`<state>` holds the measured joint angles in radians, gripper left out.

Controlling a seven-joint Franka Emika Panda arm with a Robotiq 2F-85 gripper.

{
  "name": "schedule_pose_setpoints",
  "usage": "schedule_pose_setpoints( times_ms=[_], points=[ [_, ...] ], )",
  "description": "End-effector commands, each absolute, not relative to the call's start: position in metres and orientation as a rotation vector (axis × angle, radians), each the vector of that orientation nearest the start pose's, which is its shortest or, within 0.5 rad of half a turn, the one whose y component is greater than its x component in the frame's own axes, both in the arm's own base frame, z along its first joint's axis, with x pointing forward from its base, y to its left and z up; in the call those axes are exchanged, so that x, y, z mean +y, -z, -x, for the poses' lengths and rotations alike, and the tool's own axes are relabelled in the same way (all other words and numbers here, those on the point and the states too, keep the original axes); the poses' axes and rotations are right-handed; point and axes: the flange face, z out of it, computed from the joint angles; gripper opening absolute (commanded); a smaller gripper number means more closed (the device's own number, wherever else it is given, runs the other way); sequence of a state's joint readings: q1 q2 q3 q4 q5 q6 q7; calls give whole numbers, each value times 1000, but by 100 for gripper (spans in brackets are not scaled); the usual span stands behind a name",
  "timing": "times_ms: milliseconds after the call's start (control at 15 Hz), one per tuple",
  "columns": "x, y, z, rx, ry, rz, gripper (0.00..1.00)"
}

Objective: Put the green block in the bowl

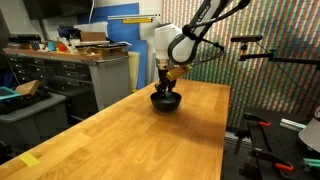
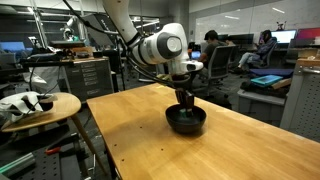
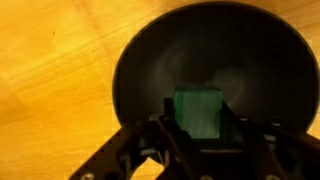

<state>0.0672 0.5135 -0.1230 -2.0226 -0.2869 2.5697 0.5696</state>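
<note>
Wrist view: green block [image 3: 198, 110] held within bowl [image 3: 145, 65].

Exterior views share the table [image 1: 130, 130] [image 2: 135, 120]; wrist looks down

A white robot arm [image 2: 160, 46] reaches down from the upper left over a light wooden table [image 2: 135, 138]. Its dark gripper [image 2: 184, 103] dips into a shallow black bowl [image 2: 186, 125] near the table's far edge. The fingers hold a green block. A small round side table [image 2: 45, 108] stands beyond the left edge.
</note>
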Motion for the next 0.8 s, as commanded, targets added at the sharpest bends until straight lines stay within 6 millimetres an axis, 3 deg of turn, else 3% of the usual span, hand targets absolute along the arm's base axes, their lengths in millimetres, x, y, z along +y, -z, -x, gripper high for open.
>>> schedule_pose_setpoints(
  times_ms=[0,200,267,600,733],
  points=[
    [-31,-180,-627,583,180,3257,17],
    [-29,-168,-636,572,178,3240,18],
    [-28,-167,-638,561,175,3245,62],
    [-17,-184,-634,536,175,3252,98],
    [-9,-197,-633,519,175,3252,100]
  ],
)
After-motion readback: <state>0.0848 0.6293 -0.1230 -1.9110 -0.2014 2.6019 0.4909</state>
